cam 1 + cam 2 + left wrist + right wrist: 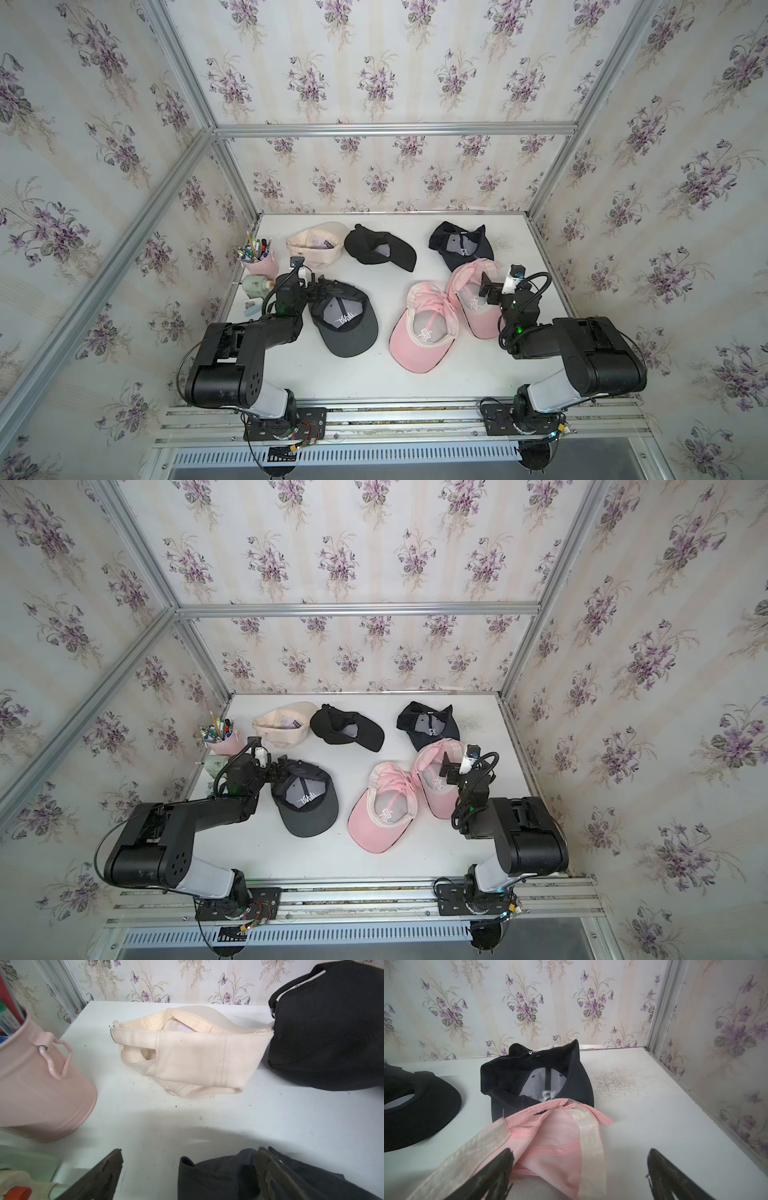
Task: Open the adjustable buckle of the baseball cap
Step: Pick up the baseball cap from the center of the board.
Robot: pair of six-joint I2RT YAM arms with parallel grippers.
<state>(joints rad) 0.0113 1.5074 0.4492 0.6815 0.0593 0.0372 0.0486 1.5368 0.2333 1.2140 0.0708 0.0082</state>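
Several baseball caps lie upside down on the white table. My left gripper is open at the rear edge of a dark grey cap; a fold of that cap sits between its fingers. My right gripper hangs open over the back of a pink cap. A small metal buckle shows at that cap's rear rim. The dark grey cap's buckle is hidden.
A second pink cap lies mid-table. A beige cap, a black cap and a navy cap lie at the back. A pink cup of pens and a bottle stand by the left wall.
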